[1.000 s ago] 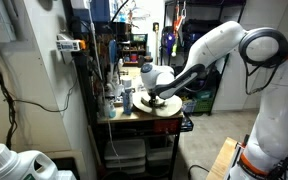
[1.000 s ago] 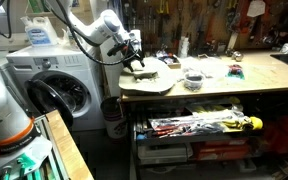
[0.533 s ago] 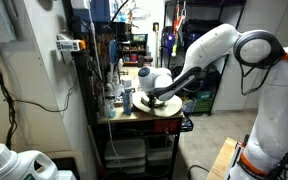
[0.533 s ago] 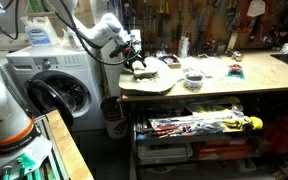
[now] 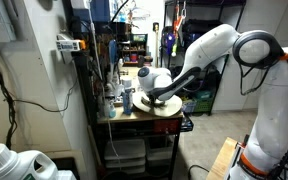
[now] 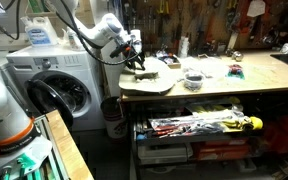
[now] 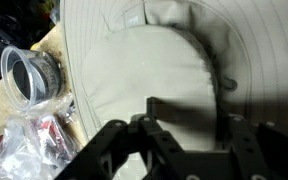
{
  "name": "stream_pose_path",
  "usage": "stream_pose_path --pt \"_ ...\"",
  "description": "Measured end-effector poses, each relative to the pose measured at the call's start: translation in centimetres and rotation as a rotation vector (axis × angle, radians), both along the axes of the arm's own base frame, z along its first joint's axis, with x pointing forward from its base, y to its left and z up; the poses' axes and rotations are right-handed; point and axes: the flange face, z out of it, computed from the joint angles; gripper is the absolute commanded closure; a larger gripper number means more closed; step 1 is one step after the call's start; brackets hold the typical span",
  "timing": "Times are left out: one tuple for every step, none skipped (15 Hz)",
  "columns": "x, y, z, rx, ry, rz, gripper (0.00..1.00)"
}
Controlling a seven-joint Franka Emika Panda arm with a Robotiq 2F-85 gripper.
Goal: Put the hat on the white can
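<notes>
Hat (image 7: 164, 70) lies directly beneath the gripper (image 7: 189, 125), whose jaws stand spread astride the crown, gripping nothing yet. Its brim rests flat on the table (image 6: 219, 88). In an exterior view the can (image 5: 127, 99) stands just beside the brim, on the side away from the arm.

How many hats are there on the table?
1. The tan hat lies at the end of the workbench nearest the washing machine, right under the end effector. No other hat shows, though clutter could hide one.
</notes>
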Motion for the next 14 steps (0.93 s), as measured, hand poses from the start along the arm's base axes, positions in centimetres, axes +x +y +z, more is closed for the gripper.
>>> stream_pose_path --pt "0.0 -0.1 0.0 -0.003 0.002 -0.003 0.84" --pt "0.0 -0.2 0.0 -0.005 0.004 -0.006 0.92" --pt "0.0 -0.3 0.0 -0.008 0.005 -0.009 0.99" --pt "-0.1 -0.4 0.2 -0.011 0.006 -0.013 1.0" --pt "-0.1 -0.5 0.3 -0.017 0.006 -0.016 1.0" --pt "-0.1 -0.7 0.6 -0.024 0.003 -0.018 1.0" --pt "-0.2 -0.8 1.0 -0.034 -0.002 -0.022 0.99" --pt "-0.2 -1.0 1.5 -0.047 -0.009 -0.028 0.99" --pt "-0.3 -1.2 2.1 -0.063 -0.018 -0.032 0.99" --pt "-0.4 -1.4 2.8 -0.08 -0.031 -0.035 0.99" --pt "-0.5 -1.6 3.6 -0.102 -0.046 -0.035 0.99" --pt "-0.6 -1.8 4.5 -0.124 -0.062 -0.032 0.99" --pt "-0.7 -2.0 5.4 -0.144 -0.077 -0.028 0.99" --pt "-0.8 -2.1 6.3 -0.164 -0.091 -0.025 0.99"
